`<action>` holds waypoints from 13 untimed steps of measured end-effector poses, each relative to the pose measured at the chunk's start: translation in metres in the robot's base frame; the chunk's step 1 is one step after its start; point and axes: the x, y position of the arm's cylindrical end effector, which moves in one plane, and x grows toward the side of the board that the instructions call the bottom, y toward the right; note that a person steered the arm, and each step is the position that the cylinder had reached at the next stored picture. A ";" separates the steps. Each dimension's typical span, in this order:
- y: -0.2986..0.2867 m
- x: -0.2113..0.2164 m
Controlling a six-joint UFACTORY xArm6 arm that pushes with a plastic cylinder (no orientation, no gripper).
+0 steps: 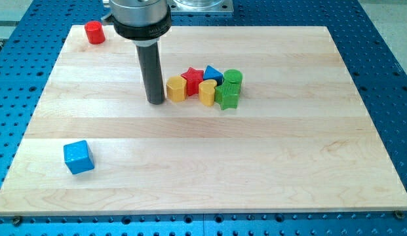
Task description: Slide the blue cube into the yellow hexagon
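Observation:
The blue cube [78,157] sits alone near the view's bottom left of the wooden board. The yellow hexagon [176,88] stands near the board's middle, at the left end of a cluster of blocks. My tip [156,101] is at the end of the dark rod, just left of the yellow hexagon, close to it or touching it. The blue cube is far from my tip, down and to the left.
The cluster right of the yellow hexagon holds a red star [192,78], a blue triangle [212,73], a second yellow block [208,92], a green cylinder [232,78] and a green star-like block [227,98]. A red cylinder [94,32] stands at the top left corner.

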 end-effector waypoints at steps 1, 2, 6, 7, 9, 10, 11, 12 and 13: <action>-0.016 0.035; -0.011 0.122; -0.044 0.093; -0.048 0.093; -0.007 0.048; -0.011 0.076; 0.009 0.101; 0.019 0.050; 0.029 0.044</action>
